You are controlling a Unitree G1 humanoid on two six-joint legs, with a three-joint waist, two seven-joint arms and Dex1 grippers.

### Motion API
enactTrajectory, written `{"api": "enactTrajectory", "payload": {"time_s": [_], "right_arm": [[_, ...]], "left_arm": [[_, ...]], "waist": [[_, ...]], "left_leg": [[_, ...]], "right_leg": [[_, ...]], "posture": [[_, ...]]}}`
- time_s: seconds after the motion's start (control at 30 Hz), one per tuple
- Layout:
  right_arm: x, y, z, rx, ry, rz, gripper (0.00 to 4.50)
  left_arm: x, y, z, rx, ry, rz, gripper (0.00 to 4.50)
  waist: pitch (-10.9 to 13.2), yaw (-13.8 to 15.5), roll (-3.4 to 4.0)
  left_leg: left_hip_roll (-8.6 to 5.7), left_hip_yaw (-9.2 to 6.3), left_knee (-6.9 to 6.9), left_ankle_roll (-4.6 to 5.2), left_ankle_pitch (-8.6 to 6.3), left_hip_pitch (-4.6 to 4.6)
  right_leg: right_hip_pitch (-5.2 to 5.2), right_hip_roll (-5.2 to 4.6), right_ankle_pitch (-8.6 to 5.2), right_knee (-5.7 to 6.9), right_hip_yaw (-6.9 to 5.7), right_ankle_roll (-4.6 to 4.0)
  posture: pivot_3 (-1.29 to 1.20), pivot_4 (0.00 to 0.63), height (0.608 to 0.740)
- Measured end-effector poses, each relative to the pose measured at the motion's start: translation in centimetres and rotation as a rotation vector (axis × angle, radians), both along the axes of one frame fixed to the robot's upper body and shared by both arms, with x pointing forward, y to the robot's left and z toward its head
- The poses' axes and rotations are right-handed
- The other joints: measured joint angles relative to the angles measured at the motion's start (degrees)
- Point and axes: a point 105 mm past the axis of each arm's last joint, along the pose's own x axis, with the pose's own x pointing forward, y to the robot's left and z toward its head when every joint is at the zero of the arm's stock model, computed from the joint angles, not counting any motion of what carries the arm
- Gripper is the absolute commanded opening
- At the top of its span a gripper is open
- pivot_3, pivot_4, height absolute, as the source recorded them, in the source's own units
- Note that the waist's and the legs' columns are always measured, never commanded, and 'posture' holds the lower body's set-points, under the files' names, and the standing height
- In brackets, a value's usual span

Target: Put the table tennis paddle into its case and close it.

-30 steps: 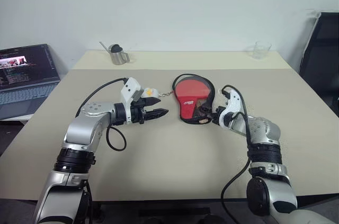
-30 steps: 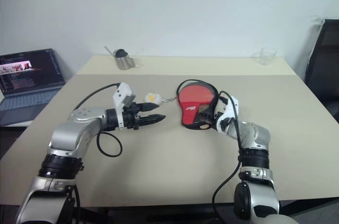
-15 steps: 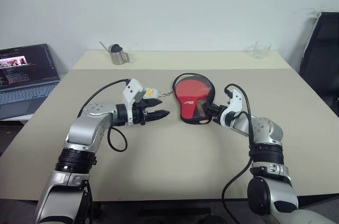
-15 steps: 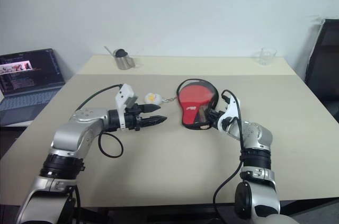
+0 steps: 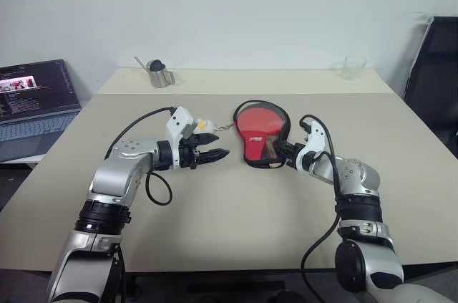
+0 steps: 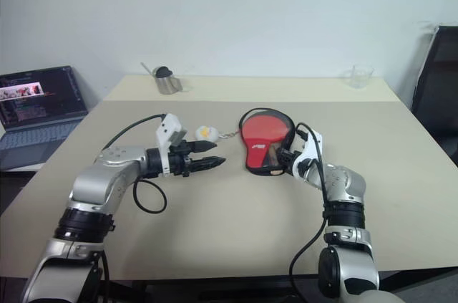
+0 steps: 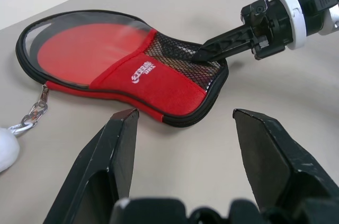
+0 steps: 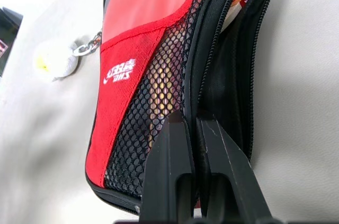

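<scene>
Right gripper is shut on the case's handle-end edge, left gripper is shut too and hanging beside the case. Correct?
Not quite. The left gripper is open: the left wrist view shows its two fingers spread wide, holding nothing, short of the case. The rest stands: the right gripper is shut on the case's black trim at the handle end, beside the mesh pocket.

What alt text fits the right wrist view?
Close-up along the right hand, its two black fingers shut on the black zip edge of the case at its mesh-pocket end. The red case with a white logo lies on the beige table, the paddle's pale handle visible through the mesh, and a small white keychain hangs from a chain at its far side.
</scene>
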Motion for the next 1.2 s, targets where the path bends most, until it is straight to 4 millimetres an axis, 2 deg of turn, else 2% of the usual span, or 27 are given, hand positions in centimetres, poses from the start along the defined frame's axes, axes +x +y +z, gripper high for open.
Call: {"api": "enactTrajectory", "payload": {"time_s": [0.07, 0.4, 0.43, 0.83, 1.2], "right_arm": [[-0.1, 0.0, 0.0, -0.018, -0.012, 0.017, 0.73], [-0.3, -0.4, 0.2, -0.035, -0.015, 0.011, 4.27], [-0.3, -0.5, 0.2, -0.034, -0.013, 0.007, 4.46], [0.0, -0.8, -0.4, 0.012, 0.016, -0.02, 4.46], [-0.7, 2.3, -0.6, 0.139, 0.046, 0.044, 4.46]], "left_arm": [[0.0, 0.0, 0.0, 0.003, -0.001, 0.002, 3.11], [0.0, -0.1, 0.0, 0.003, -0.013, -0.004, 3.11], [0.0, -0.1, 0.0, 0.003, -0.014, -0.004, 3.11], [0.0, -0.2, -0.1, 0.002, -0.01, -0.008, 3.11], [-0.1, -0.2, -0.5, 0.003, 0.0, -0.008, 3.11]], "waist": [[0.0, 0.0, 0.0], [0.0, 0.0, 0.0], [0.0, 0.0, 0.0], [0.0, 0.0, 0.0], [0.0, -0.9, 0.0]], "left_leg": [[0.0, 0.0, 0.0, 0.0, 0.0, 0.0], [0.0, 0.01, 0.0, 0.0, 0.0, 0.0], [-0.01, 0.01, -0.01, 0.0, 0.0, -0.01], [0.0, 0.02, 0.02, 0.01, 0.0, 0.08], [0.15, 0.03, -0.05, 0.01, 0.01, 0.15]], "right_leg": [[0.0, 0.0, -0.03, -0.01, 0.0, 0.05], [0.0, -0.02, -0.1, -0.01, 0.01, 0.17], [-0.01, -0.01, -0.1, -0.01, 0.01, 0.17], [0.07, -0.01, -0.1, 0.01, 0.02, 0.18], [0.08, 0.0, -0.11, 0.01, 0.05, 0.16]], "posture": [[0.0, 0.15, 0.74], [0.0, 0.15, 0.74], [0.0, 0.15, 0.74], [0.0, 0.15, 0.74], [0.0, 0.15, 0.74]]}}
